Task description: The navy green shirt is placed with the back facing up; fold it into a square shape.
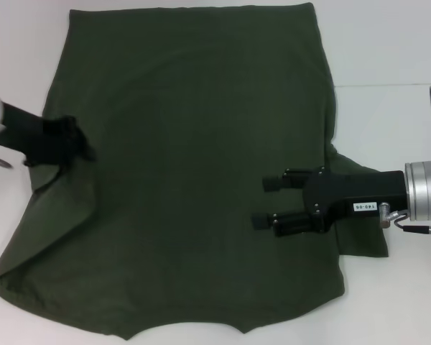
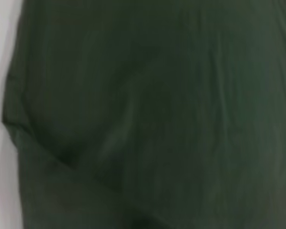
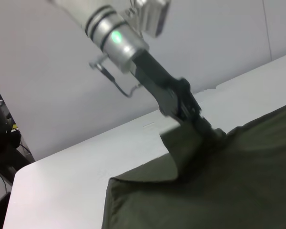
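Observation:
The navy green shirt [image 1: 194, 144] lies spread on the white table, plain side up, and fills most of the head view. At its left side my left gripper [image 1: 81, 147] is shut on the shirt's left sleeve edge. The right wrist view shows that gripper [image 3: 200, 126] holding a raised flap of the cloth [image 3: 181, 152] above the flat shirt [image 3: 229, 195]. My right gripper [image 1: 267, 202] hovers over the shirt's right half, fingers apart and holding nothing. In the left wrist view, mostly green cloth [image 2: 157, 119] is seen from close up.
Bare white table [image 1: 388, 57] shows to the right and left of the shirt. The right sleeve [image 1: 363, 244] sticks out under the right arm. Beyond the table corner [image 3: 24, 176] there is dark clutter [image 3: 0, 138] by a pale wall.

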Controlling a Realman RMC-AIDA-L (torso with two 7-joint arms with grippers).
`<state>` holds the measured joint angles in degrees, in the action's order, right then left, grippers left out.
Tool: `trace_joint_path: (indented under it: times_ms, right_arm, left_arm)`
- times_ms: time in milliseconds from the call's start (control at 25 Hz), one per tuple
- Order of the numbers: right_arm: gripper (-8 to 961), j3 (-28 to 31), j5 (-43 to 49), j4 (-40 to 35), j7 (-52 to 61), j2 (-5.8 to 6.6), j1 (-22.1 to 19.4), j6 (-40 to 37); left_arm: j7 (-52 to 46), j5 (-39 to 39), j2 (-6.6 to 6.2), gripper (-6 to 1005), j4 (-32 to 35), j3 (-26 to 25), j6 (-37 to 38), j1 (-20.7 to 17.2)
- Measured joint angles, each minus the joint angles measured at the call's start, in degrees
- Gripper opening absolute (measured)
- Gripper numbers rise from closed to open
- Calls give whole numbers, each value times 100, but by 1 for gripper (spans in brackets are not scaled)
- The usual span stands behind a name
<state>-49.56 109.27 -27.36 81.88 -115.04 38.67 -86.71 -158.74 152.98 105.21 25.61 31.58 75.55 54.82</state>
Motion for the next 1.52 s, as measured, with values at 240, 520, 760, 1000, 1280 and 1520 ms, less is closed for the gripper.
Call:
trace_joint_path:
  times_ms: [240, 520, 760, 1000, 1280, 1520]
  right_arm:
    - [906, 6, -2, -9, 33, 0, 2, 7]
    - [906, 15, -3, -13, 56, 3, 15, 18]
    - [905, 25, -2, -10, 91, 9, 26, 19]
    - [905, 11, -2, -28, 127, 9, 57, 49]
    - [905, 3, -2, -45, 161, 18, 59, 30]
    - [904, -1, -2, -47, 162, 22, 60, 22]
  left_arm:
    - [50, -28, 424, 176, -138, -10, -694, -27]
    - [363, -760, 503, 398, -60, -48, -667, -135]
    - [428, -795, 524, 550, -45, 145, -667, -280]
    - [385, -787, 585, 760, 192, 399, -683, -277]
    - [316, -946, 298, 919, 485, 183, -457, -736]
    - [416, -1366, 237, 919, 443, -383, -532, -1486]
